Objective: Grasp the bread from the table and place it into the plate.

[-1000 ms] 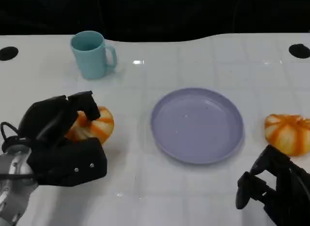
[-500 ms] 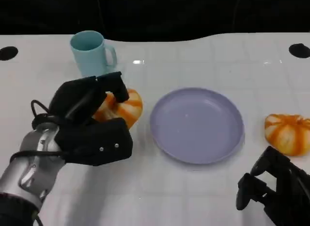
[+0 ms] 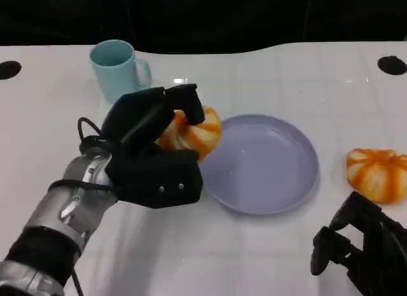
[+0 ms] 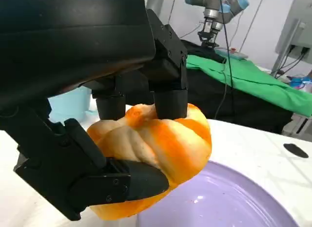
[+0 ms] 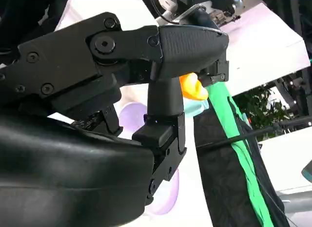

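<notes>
My left hand [image 3: 152,153] grips an orange-and-cream striped bread [image 3: 194,132] and holds it above the table, at the left rim of the lavender plate [image 3: 273,172]. In the left wrist view the black fingers [image 4: 168,90] wrap the bread [image 4: 161,141] from both sides, with the plate [image 4: 224,207] just beyond it. A second striped bread [image 3: 378,174] lies on the table right of the plate. Low at the near right, my right hand [image 3: 359,248] holds nothing, its fingers closed; its wrist view shows those fingers [image 5: 165,110] against the plate [image 5: 127,119].
A light blue mug [image 3: 117,68] stands at the back left, behind my left hand. Two black holes [image 3: 9,68] [image 3: 392,65] mark the white table's far corners. Beyond the back edge everything is dark.
My left hand has lifted the bread off the table and carried it right and away from me, from beside the mug's front to the plate's left rim. The right hand has stayed put.
</notes>
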Robot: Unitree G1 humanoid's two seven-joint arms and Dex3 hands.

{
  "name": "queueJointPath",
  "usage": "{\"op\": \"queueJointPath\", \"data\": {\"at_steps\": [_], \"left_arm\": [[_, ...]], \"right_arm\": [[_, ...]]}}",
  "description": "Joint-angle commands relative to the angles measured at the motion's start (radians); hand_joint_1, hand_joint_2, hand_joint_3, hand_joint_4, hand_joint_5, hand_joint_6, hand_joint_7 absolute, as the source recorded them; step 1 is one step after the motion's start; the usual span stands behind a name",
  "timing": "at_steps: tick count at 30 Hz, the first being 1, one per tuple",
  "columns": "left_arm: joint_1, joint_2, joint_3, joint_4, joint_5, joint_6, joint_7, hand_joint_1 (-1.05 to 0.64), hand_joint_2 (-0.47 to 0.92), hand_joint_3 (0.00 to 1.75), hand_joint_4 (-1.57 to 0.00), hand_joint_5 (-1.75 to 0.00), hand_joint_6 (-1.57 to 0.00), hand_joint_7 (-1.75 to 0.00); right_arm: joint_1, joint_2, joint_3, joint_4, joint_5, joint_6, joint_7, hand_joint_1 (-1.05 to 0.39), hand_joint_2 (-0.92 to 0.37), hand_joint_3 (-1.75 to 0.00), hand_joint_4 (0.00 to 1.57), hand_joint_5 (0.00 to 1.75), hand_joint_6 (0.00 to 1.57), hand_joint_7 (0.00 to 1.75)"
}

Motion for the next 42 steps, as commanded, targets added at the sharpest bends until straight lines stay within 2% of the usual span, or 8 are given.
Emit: {"op": "queueJointPath", "data": {"at_steps": [1,19,36,37,38,39,40,42], "left_arm": [[-0.064,-0.033,-0.032,0.044,0.015,-0.012,0.007,-0.21,0.49,1.2,-0.89,-1.75,-0.69,-1.75],[-0.191,-0.136,-0.089,0.218,0.021,-0.063,0.021,-0.2,0.5,1.25,-0.9,-1.75,-0.71,-1.75],[-0.238,-0.156,-0.108,0.316,0.019,-0.105,0.022,-0.23,0.54,1.21,-0.86,-1.75,-0.67,-1.67],[-0.243,-0.149,-0.117,0.311,0.021,-0.089,-0.027,-0.23,0.54,1.21,-0.86,-1.75,-0.67,-1.67],[-0.248,-0.141,-0.127,0.306,0.026,-0.078,-0.071,-0.31,0.72,0.75,-0.67,-1.22,-0.54,-1.0],[-0.253,-0.133,-0.136,0.3,0.031,-0.069,-0.108,-0.36,0.82,0.51,-0.61,-0.9,-0.54,-0.59],[-0.255,-0.128,-0.142,0.295,0.034,-0.063,-0.132,-0.41,0.88,0.38,-0.56,-0.62,-0.54,-0.28],[-0.255,-0.124,-0.145,0.287,0.034,-0.058,-0.148,-0.43,0.91,0.31,-0.54,-0.47,-0.54,-0.12]], "right_arm": [[0.001,-0.001,-0.001,0.003,-0.003,-0.014,-0.005,-0.58,-0.92,-0.41,0.75,1.75,0.57,1.63],[0.005,0.002,-0.003,0.004,0.012,-0.009,-0.001,-0.56,-0.92,-0.39,0.76,1.75,0.57,1.61],[-0.008,0.014,0.011,0.013,-0.005,-0.02,-0.007,-0.57,-0.92,-0.38,0.76,1.75,0.58,1.6],[-0.004,0.015,0.016,0.007,-0.01,-0.024,-0.008,-0.57,-0.92,-0.38,0.76,1.75,0.58,1.6],[0.0,0.016,0.02,0.0,-0.014,-0.025,-0.01,-0.57,-0.92,-0.39,0.76,1.75,0.58,1.61],[0.004,0.017,0.024,-0.005,-0.017,-0.026,-0.012,-0.57,-0.92,-0.4,0.76,1.75,0.58,1.61],[0.006,0.017,0.026,-0.009,-0.019,-0.026,-0.013,-0.57,-0.92,-0.41,0.76,1.75,0.58,1.62],[0.007,0.017,0.027,-0.01,-0.019,-0.026,-0.015,-0.57,-0.92,-0.41,0.76,1.75,0.58,1.62]]}}
